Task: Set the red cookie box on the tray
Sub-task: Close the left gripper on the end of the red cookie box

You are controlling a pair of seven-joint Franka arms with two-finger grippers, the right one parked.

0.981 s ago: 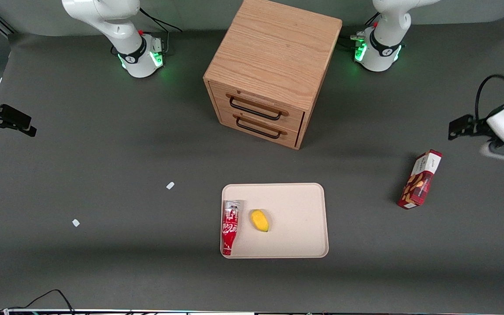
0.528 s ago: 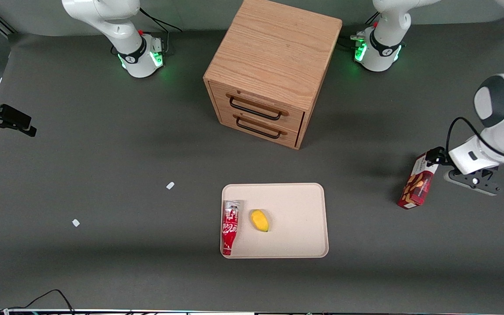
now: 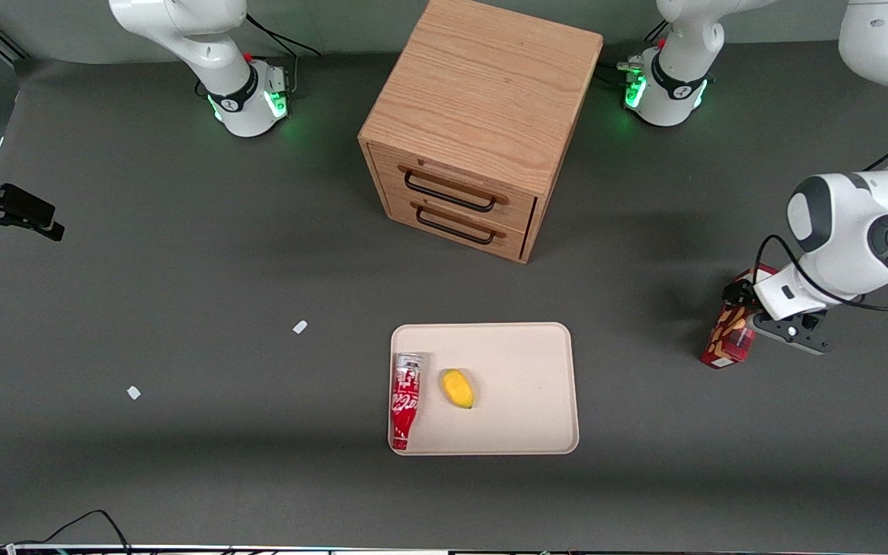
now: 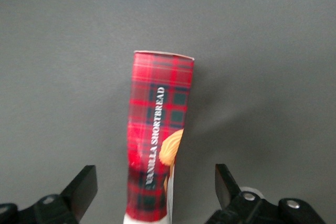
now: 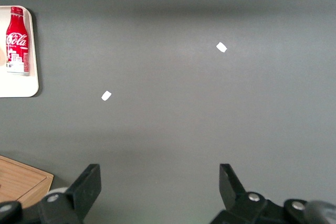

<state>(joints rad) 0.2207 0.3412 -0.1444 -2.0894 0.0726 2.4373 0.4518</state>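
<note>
The red cookie box (image 3: pixel 724 341) rests on the dark table toward the working arm's end, well apart from the tray (image 3: pixel 525 347). Its plaid narrow side (image 4: pixel 157 129) faces up, with a cookie picture at one edge. My left gripper (image 3: pixel 741 299) hangs directly over the box and hides its upper end in the front view. In the left wrist view the gripper (image 4: pixel 156 184) is open, with one black finger (image 4: pixel 83 188) on each side of the box and a gap to each. The beige tray lies flat in front of the drawer cabinet, nearer the front camera.
A red-and-white soda bottle (image 3: pixel 405 399) and a small yellow fruit (image 3: pixel 458 388) lie on the tray. The wooden drawer cabinet (image 3: pixel 475 131) stands at the table's middle, farther from the camera. Two white scraps (image 3: pixel 300 327) (image 3: pixel 133 392) lie toward the parked arm's end.
The left arm has swung in from the table's edge and come down over the red cookie box. The box, the tray and its contents have not moved.
</note>
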